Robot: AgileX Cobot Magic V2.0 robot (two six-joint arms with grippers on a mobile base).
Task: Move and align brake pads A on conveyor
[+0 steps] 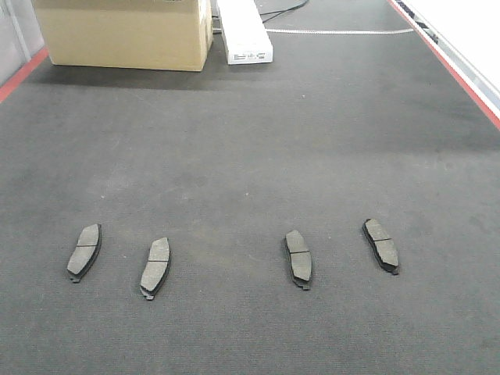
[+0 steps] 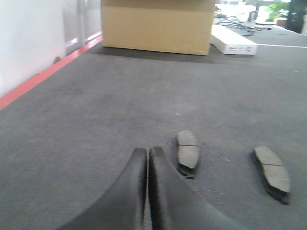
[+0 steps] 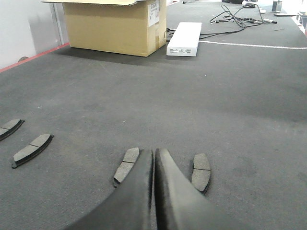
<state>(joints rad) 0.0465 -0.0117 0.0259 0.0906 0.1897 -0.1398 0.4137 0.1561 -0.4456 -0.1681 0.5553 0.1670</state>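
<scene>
Several dark-grey brake pads lie face up in a loose row on the charcoal conveyor (image 1: 250, 156). Two are on the left (image 1: 84, 251) (image 1: 155, 267) and two on the right (image 1: 298, 258) (image 1: 381, 244), each at a slightly different angle. Neither gripper shows in the front view. My left gripper (image 2: 147, 151) is shut and empty, well above the belt, just left of one pad (image 2: 187, 151), with another pad (image 2: 272, 170) further right. My right gripper (image 3: 154, 152) is shut and empty, between two pads (image 3: 126, 165) (image 3: 201, 171). Two more pads (image 3: 31, 148) (image 3: 9, 127) lie far left.
A cardboard box (image 1: 125, 35) and a long white box (image 1: 244, 31) stand at the belt's far end. Red rails run along the left (image 1: 19, 74) and right (image 1: 461, 74) edges. Cables (image 3: 240, 19) lie beyond the white box.
</scene>
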